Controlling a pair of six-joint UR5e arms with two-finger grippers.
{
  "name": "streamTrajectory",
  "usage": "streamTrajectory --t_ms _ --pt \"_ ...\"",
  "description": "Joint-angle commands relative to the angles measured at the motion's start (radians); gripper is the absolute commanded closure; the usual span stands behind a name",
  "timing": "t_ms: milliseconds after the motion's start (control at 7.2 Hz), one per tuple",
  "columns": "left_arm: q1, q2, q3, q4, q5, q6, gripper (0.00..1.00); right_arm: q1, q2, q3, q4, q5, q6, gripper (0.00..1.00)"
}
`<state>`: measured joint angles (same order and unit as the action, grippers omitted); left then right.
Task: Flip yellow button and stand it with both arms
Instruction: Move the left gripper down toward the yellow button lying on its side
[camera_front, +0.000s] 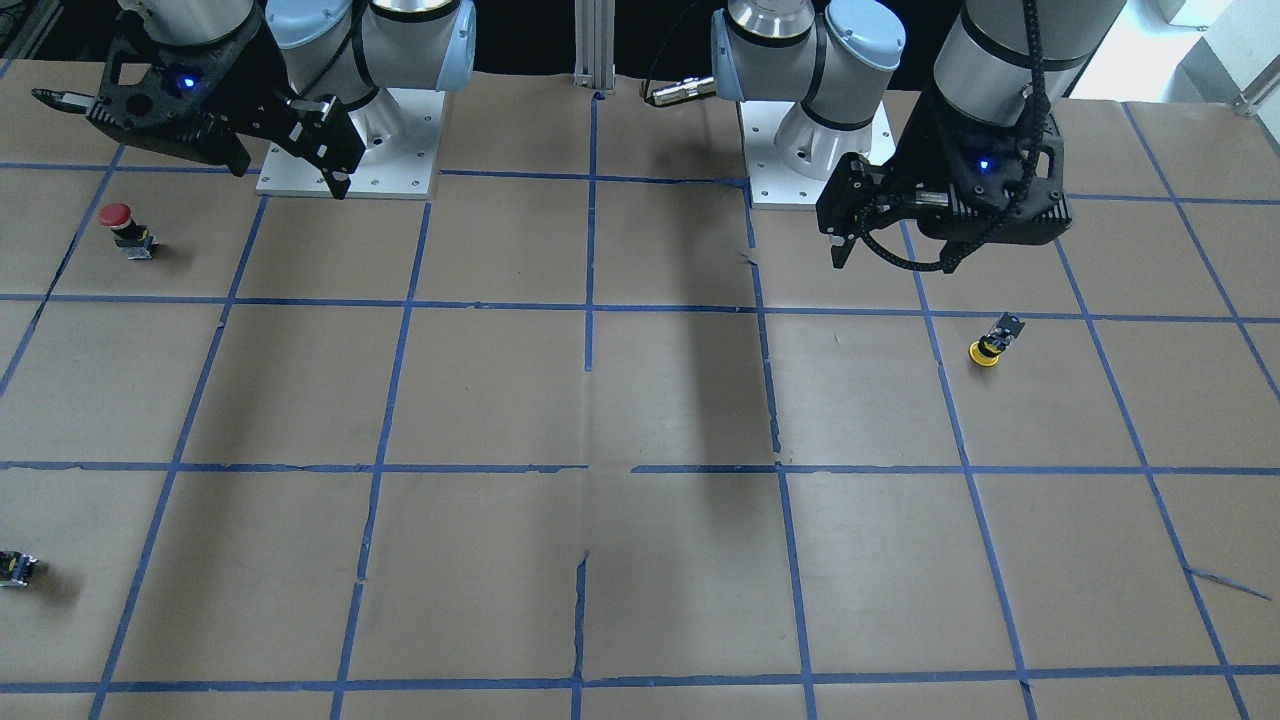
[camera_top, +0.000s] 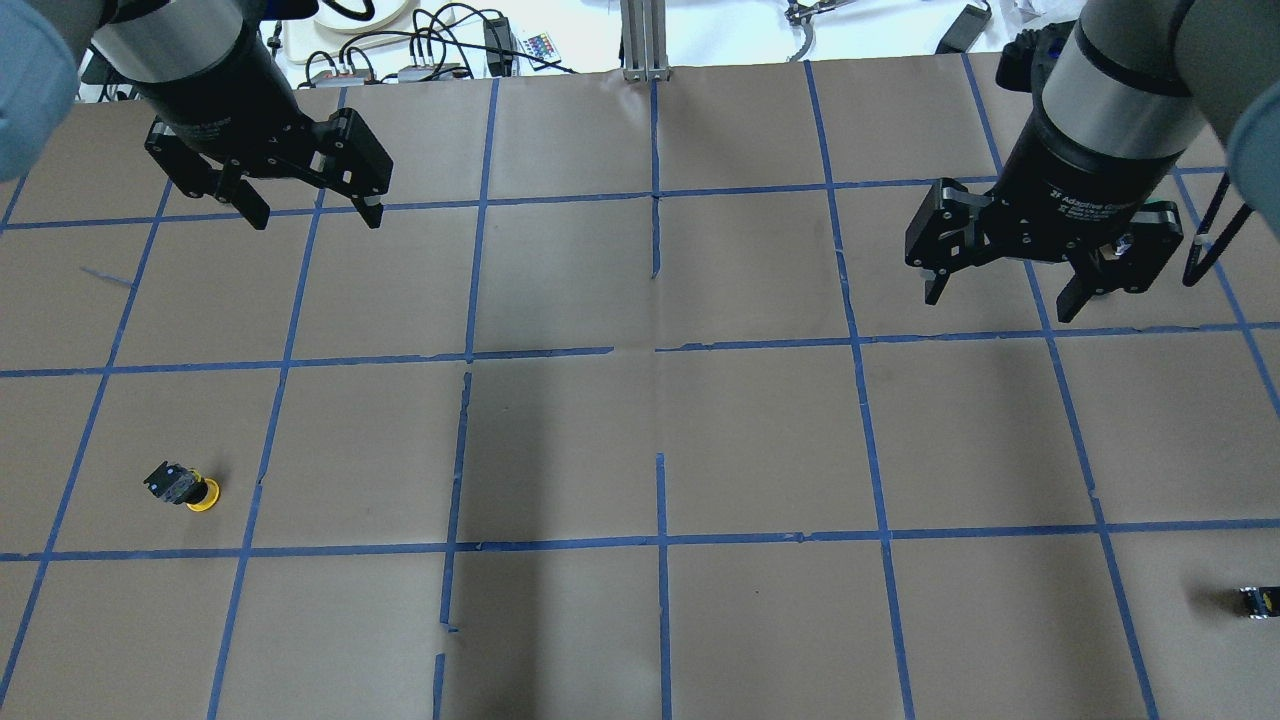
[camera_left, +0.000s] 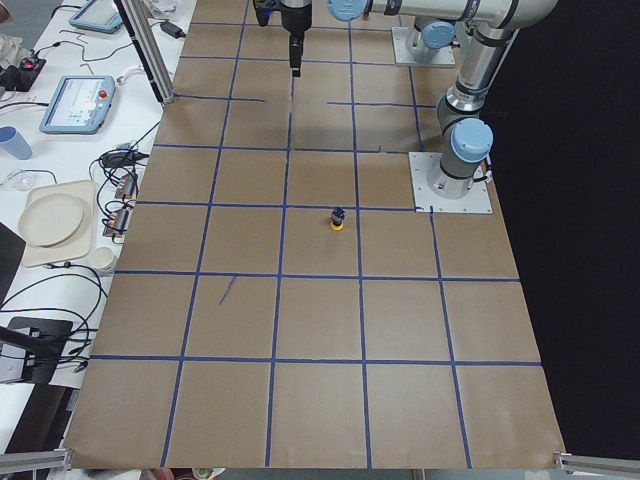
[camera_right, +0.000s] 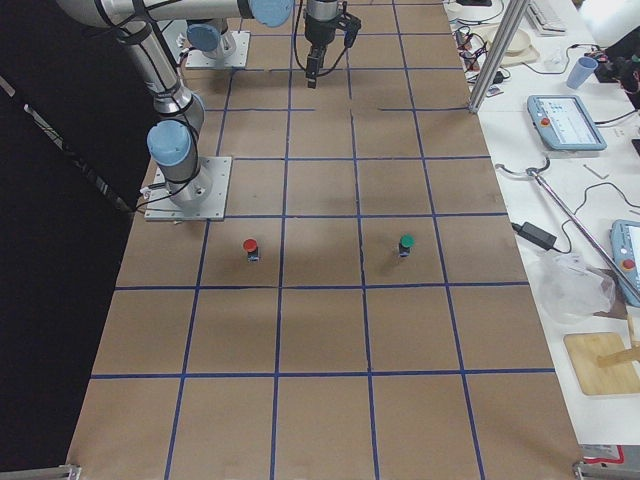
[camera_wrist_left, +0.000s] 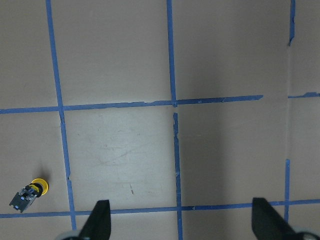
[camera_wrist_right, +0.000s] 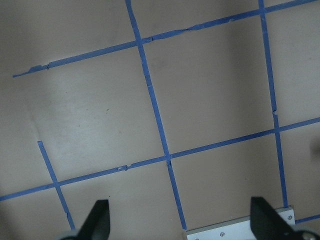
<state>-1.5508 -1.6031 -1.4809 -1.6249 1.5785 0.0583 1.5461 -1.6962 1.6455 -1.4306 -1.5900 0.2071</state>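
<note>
- Yellow button (camera_top: 185, 489) sits at the lower left of the overhead view, seemingly cap-down on the table (camera_top: 760, 440), hence the flip.
- Left tool (camera_top: 315, 215) and right tool (camera_top: 1000, 300) hover spread wide and empty, grasp not yet begun.

We see a brown-papered table (camera_front: 490, 390) with blue tape grid (camera_front: 590, 306), yellow button (camera_front: 993, 342) cap down, red button (camera_front: 125, 230) upright, small black part (camera_front: 15, 568) near one edge

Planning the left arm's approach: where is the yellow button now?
In the overhead view the yellow button is on the robot's left half of the table, inside a taped square, below and left of the open left gripper, untouched.
</note>
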Motion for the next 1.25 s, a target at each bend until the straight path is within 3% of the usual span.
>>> streamTrajectory --t_ms 0,694,972,1111 --pt "0.000 -0.004 0.007 0.002 0.001 0.000 0.00 0.000 -0.005 0.004 -0.002 0.001 -0.001 0.00" --pt "0.044 0.015 -0.065 -0.004 0.011 0.081 0.00 0.000 -0.005 0.004 -0.001 -0.001 -0.001 0.00" --pt "0.112 0.037 -0.140 0.007 0.023 0.240 0.00 0.000 -0.004 0.004 -0.001 0.001 -0.001 0.00" --pt "0.132 0.048 -0.169 0.011 0.076 0.315 0.00 0.000 -0.003 0.004 -0.001 -0.001 -0.001 0.00"
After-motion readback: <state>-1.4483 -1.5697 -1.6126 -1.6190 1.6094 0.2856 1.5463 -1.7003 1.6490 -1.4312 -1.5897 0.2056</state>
